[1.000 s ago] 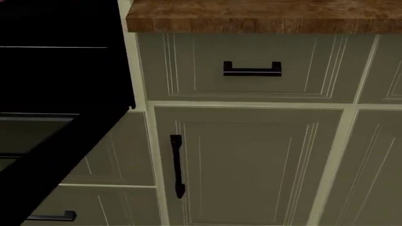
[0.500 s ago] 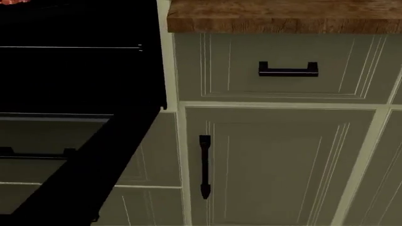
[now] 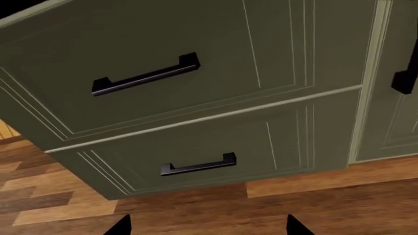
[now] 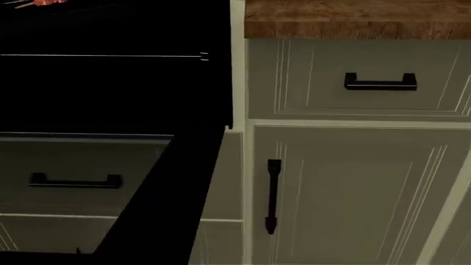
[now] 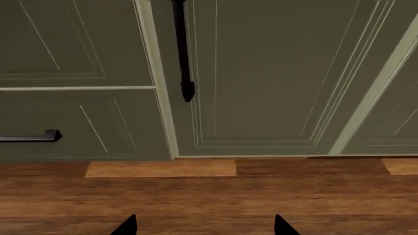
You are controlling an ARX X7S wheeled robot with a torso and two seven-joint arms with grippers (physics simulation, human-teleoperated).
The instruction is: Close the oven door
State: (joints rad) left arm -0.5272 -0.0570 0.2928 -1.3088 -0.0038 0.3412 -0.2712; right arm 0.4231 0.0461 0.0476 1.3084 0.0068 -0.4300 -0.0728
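Oven door (image 4: 158,204) hangs open at my left, black frame slanting down in front of the lower drawers. Both arms low, pointing at the cabinets just above the wood floor (image 5: 209,196). L gripper (image 3: 207,226) and R gripper (image 5: 204,225): fingertips spread, nothing between.

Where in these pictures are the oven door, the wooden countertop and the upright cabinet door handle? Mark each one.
oven door (image 4: 165,199), head view, on its black frame edge.
wooden countertop (image 4: 353,16), head view, on its front edge.
upright cabinet door handle (image 4: 273,193), head view, mid-bar.
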